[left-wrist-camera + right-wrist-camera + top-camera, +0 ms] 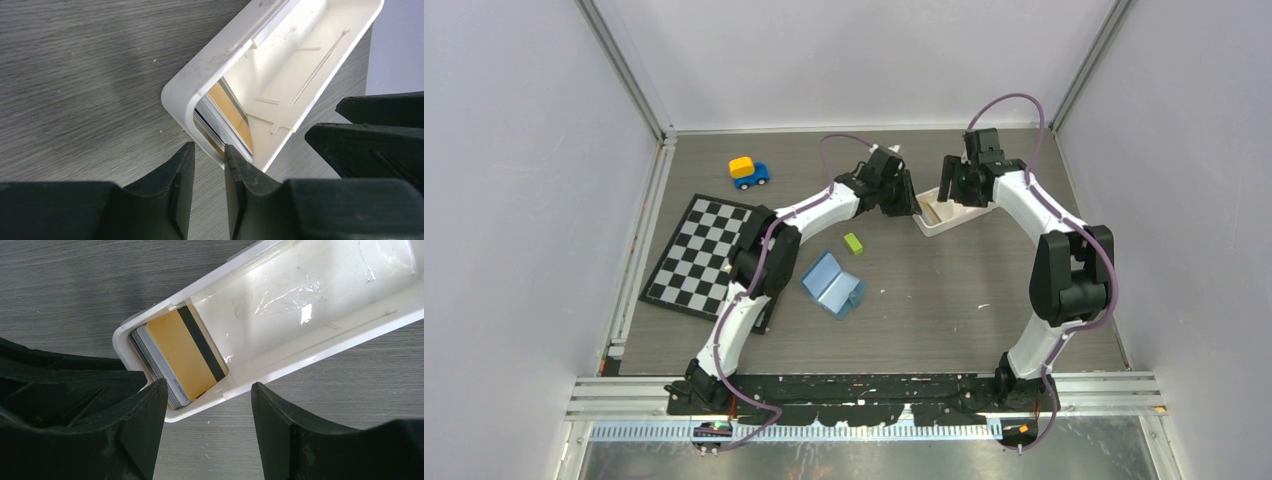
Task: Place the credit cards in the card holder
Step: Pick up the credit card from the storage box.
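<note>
Two pairs of fingers are busy farther off, but nearest the arm bases, at the centre of the overhead view, the card holder (pixel 832 285) lies spread open on the desk (pixel 944 310), soft blue and hinged, well apart from the cards. Higher in that view, the left gripper (pixel 209 150) hangs by the corner of the white tray (pixel 180 95), its fingers set at a narrow gap with the tray's end rim between them. The right gripper (pixel 207 390) is spread wide over the tray's end, empty. Inside, the credit cards (pixel 185 357) sit stacked against the end wall, gold with a black stripe on top, grey beneath: thin, rigid, slick. Pinching one edge of the top card alone, with the left fingers steadying the smooth plastic tray, looks the surest way.
</note>
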Controlling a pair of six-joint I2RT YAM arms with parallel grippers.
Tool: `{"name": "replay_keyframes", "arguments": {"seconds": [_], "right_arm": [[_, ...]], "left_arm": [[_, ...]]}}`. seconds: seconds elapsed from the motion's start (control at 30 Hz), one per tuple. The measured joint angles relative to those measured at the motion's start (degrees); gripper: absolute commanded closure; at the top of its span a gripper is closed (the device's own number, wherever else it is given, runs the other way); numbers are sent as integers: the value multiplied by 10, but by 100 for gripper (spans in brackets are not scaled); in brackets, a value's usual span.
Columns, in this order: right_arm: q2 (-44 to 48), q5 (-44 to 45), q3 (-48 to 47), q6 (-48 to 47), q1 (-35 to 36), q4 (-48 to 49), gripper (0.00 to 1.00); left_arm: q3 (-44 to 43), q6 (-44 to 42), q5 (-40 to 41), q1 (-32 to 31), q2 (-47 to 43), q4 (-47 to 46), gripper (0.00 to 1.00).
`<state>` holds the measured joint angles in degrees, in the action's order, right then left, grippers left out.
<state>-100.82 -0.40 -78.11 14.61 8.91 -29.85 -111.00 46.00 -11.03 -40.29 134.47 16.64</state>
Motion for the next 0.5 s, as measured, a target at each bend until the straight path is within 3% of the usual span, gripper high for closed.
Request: {"name": "replay_keyframes", "arguments": {"seconds": [0.1,0.27,0.5], "right_arm": [[13,8,3,6,8,-2,33],[29,16,8,7,26,-4,33],[36,16,32,11,52,-6,32]], "left_arm": [[-4,-4,2,-2,0,2,84],[-5,-7,7,-3,0,1,91],[-3,-18,21,-5,-5,6,92]]}}
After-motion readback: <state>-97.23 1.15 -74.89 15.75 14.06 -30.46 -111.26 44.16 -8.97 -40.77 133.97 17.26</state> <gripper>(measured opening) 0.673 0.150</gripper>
